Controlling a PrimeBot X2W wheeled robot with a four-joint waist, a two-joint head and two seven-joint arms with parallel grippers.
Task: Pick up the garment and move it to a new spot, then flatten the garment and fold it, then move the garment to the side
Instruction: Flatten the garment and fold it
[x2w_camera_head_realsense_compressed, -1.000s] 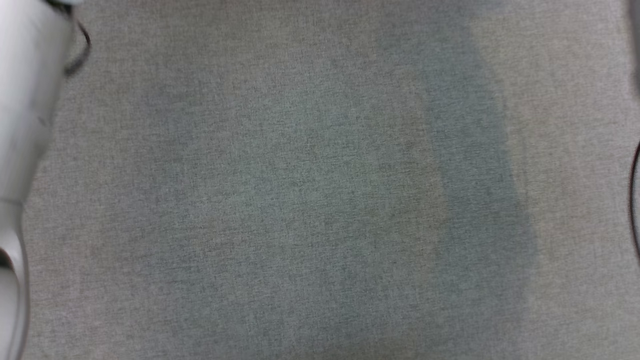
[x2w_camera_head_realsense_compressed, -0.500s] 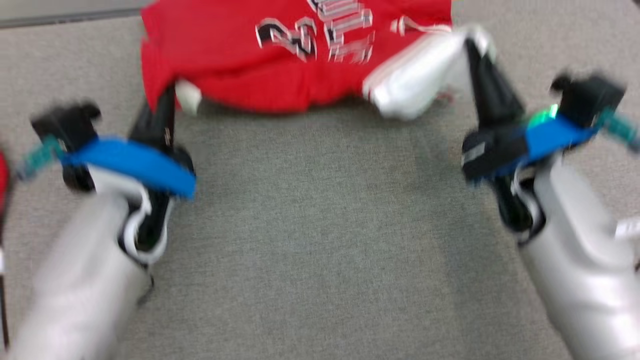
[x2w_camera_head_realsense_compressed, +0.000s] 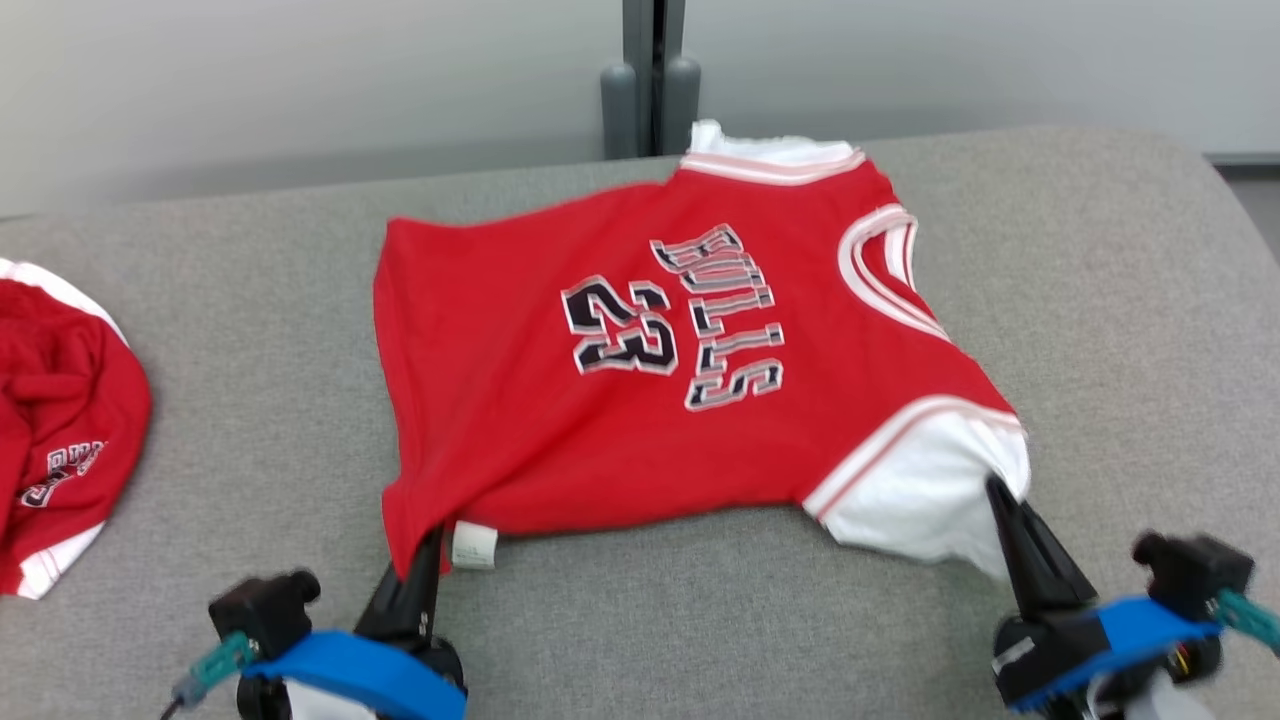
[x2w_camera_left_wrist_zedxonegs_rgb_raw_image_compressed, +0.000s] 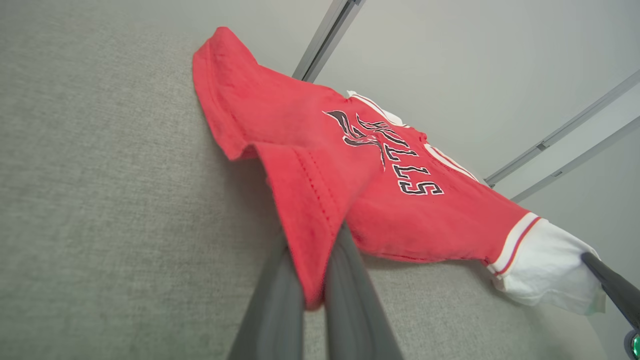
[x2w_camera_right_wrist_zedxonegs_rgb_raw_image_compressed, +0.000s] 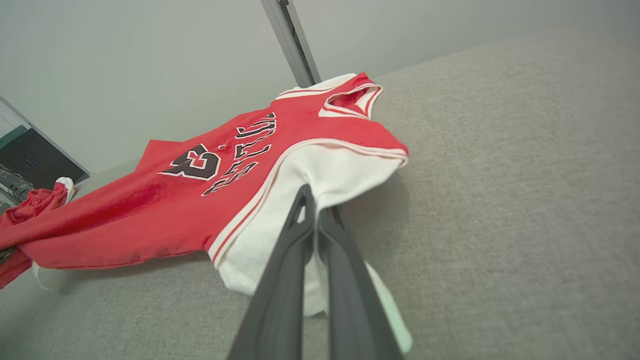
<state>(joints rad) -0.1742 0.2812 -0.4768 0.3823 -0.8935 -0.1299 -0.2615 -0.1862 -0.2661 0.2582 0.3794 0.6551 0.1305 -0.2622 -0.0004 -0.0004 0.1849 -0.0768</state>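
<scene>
The garment (x2w_camera_head_realsense_compressed: 500, 400) is a red jersey with white sleeves and the print "BULLS 23". It lies mostly spread out on the grey table (x2w_camera_head_realsense_compressed: 700, 620). My left gripper (x2w_camera_head_realsense_compressed: 428, 548) is shut on its red hem corner at the near left, next to a small white label. In the left wrist view, the left gripper (x2w_camera_left_wrist_zedxonegs_rgb_raw_image_compressed: 315, 240) has the hem (x2w_camera_left_wrist_zedxonegs_rgb_raw_image_compressed: 305, 200) draped between its fingers. My right gripper (x2w_camera_head_realsense_compressed: 997, 492) is shut on the white sleeve at the near right. The right wrist view shows the right gripper (x2w_camera_right_wrist_zedxonegs_rgb_raw_image_compressed: 315, 200) pinching that sleeve (x2w_camera_right_wrist_zedxonegs_rgb_raw_image_compressed: 340, 172). Both pinched corners are raised slightly off the table.
A second red garment (x2w_camera_head_realsense_compressed: 60, 420) lies bunched at the table's left edge. A grey post (x2w_camera_head_realsense_compressed: 650, 70) stands behind the far edge, in front of a pale wall. Bare grey table lies between my grippers and to the right of the jersey.
The head camera has swung up: from bare grey table, to the jersey's near edge, to the whole jersey now. Both grippers stay shut on its near corners.
</scene>
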